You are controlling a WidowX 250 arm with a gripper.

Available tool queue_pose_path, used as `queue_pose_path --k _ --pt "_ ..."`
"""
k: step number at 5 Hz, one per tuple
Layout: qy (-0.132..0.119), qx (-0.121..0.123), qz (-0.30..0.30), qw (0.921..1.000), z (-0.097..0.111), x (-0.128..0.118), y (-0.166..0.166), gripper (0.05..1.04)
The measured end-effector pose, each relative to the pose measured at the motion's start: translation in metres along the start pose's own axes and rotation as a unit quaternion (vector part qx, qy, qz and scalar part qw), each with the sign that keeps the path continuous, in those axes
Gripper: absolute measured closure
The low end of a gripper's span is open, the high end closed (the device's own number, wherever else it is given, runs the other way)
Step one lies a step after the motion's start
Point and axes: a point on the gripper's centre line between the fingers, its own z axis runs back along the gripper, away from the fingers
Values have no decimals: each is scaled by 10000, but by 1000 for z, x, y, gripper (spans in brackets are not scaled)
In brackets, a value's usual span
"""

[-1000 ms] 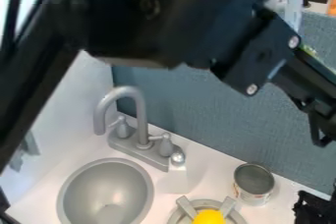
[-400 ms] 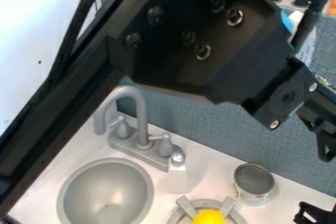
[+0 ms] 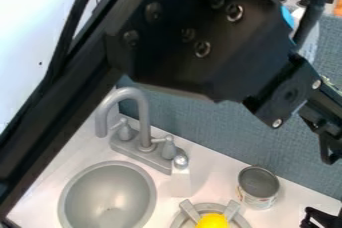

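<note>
- The black jaws (image 3: 322, 219) are low at the far right of the view, partly cut off by its edge, over the right-hand part of the tabletop (image 3: 220, 174); whether they are open or closed, or grip anything, I cannot tell.
- Nearest to them is a can (image 3: 258, 187), upright near the tabletop's back edge, well apart from the jaws, with a gray top and a pale side with a printed label.
- In front of the can and a little to its left is a gray ring-shaped burner (image 3: 238, 220) with raised prongs.
- A rounded yellow thing (image 3: 212, 221) sits between the prongs, its lower part cut off by the view.
- Left of the can is a small white bottle (image 3: 180, 182) with a silvery top, upright just beside the faucet's base.
- The gray faucet (image 3: 143, 117) arches up near the tabletop's back left corner, a handle on each side.
- In front of it, an oval gray sink (image 3: 107, 194) is set into the tabletop.
- A blue-gray panel (image 3: 220, 124) stands along the back edge.
- The black arm (image 3: 194, 37) spans the view above all this.
</note>
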Motion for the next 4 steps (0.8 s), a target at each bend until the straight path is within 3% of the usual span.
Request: queue_pose_path --k 1,2,3,4 --pt "-59 -163 -20 9998 5 -9 -2 997" --pt "-416 -564 -318 9970 25 -26 -10 997" --pt "-537 -903 -631 9925 45 -61 -13 997" --pt "-452 -1097 -722 9903 37 -77 -24 997"
